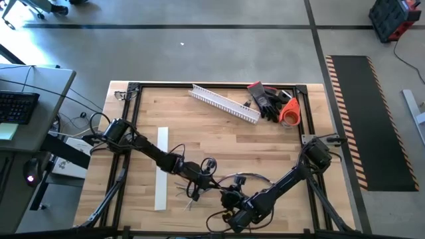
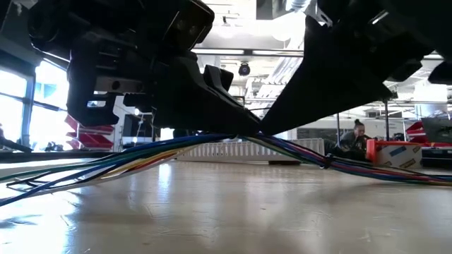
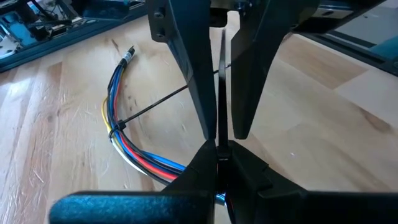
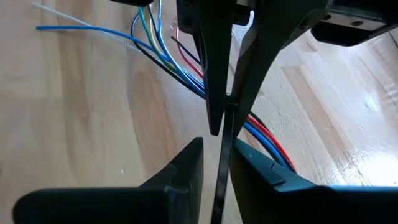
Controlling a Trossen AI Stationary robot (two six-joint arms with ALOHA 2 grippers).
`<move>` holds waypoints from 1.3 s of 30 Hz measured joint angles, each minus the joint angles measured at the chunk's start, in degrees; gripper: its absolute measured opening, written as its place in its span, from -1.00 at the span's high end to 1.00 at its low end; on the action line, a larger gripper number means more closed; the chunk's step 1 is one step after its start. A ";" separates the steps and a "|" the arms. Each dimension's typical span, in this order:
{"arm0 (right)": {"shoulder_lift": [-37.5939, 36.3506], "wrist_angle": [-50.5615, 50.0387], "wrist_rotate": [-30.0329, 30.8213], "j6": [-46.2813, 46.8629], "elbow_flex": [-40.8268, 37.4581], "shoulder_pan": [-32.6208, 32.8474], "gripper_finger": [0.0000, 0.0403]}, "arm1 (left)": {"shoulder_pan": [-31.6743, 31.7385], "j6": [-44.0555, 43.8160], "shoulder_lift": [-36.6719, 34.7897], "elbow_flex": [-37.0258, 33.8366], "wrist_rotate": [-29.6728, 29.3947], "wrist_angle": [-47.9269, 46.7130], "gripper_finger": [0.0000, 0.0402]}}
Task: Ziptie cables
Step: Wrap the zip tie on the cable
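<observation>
Dark grippers (image 2: 254,134) hiding the cables' (image 2: 127,161) middle

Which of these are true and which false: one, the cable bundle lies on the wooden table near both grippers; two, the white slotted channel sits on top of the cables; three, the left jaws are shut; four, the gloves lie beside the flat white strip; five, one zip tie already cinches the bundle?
1. True: the cables lie between the left gripper and the right gripper.
2. False: the white slotted channel lies apart at the far edge of the table.
3. True: they are shut on a zip tie.
4. False: the gloves lie by the channel's end, far from the flat white strip.
5. True: a cinched tie shows in the left wrist view.
</observation>
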 joint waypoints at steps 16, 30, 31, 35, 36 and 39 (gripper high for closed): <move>0.00 0.81 2.76 0.37 0.00 0.02 0.83 | -0.04 -0.41 0.00 0.00 0.00 -0.29 1.00; -0.11 -3.96 1.22 13.58 0.22 3.48 1.00 | -0.11 0.11 0.00 0.35 -0.68 -0.52 1.00; -0.13 -5.75 0.41 15.58 0.20 4.29 1.00 | -0.09 0.11 0.00 0.24 -0.84 -0.84 1.00; -0.04 -10.24 -2.72 22.39 0.00 7.49 1.00 | -0.04 0.11 0.11 -0.04 -1.01 -2.36 1.00; -0.07 -11.22 -2.40 23.68 0.00 7.91 1.00 | -0.04 0.09 0.09 -0.02 -1.15 -2.08 1.00; -0.07 -12.96 -1.60 26.76 0.00 8.05 1.00 | 0.01 -0.88 0.09 -0.02 -0.65 -2.38 0.97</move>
